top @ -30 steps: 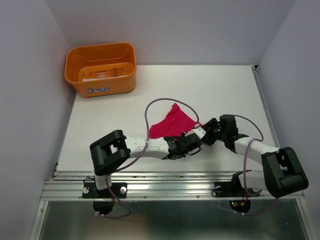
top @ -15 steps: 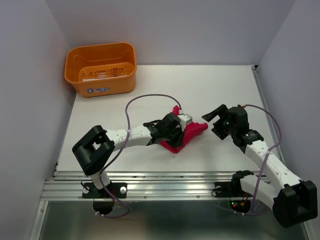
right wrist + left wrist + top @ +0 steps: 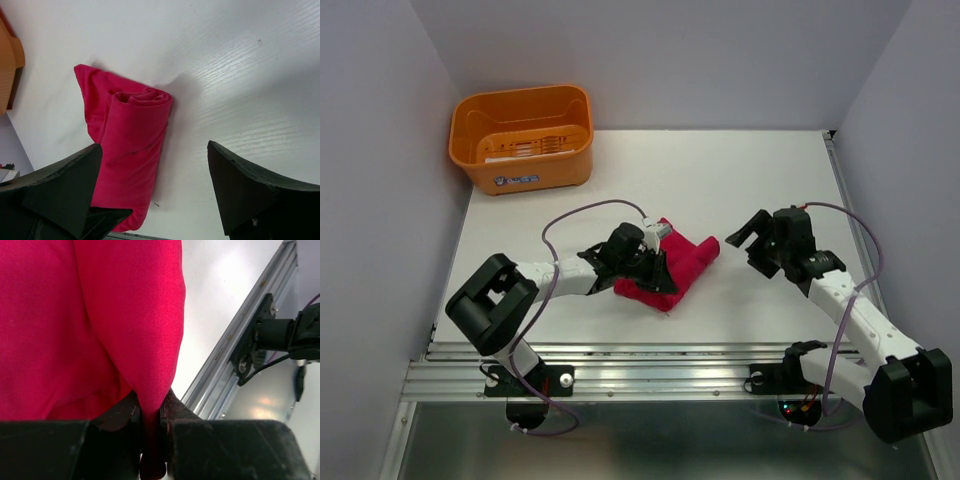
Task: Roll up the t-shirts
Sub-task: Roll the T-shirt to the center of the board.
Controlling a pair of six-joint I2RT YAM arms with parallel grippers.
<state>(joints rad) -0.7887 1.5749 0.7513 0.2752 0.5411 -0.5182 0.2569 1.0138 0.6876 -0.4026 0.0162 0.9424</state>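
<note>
The crimson-pink t-shirt [image 3: 682, 264] lies on the white table as a loose, partly rolled bundle. My left gripper [image 3: 646, 252] rests on its left end, shut on a fold of the fabric. In the left wrist view the t-shirt [image 3: 75, 315] fills most of the frame, and a thin pleat of it is pinched in the left gripper [image 3: 149, 407]. My right gripper [image 3: 746, 234] hovers to the right of the bundle, apart from it and open. The right wrist view shows the rolled end of the t-shirt [image 3: 131, 145] ahead of the right gripper [image 3: 152, 150], whose fingers hold nothing.
An orange basket [image 3: 522, 135] stands at the table's far left corner; its edge [image 3: 7, 55] shows in the right wrist view. A metal rail [image 3: 660, 372] runs along the near edge. Grey walls close in the left, back and right sides.
My right gripper opened wider and drew back to the right. My left gripper rose a little and turned, still holding the fabric.
</note>
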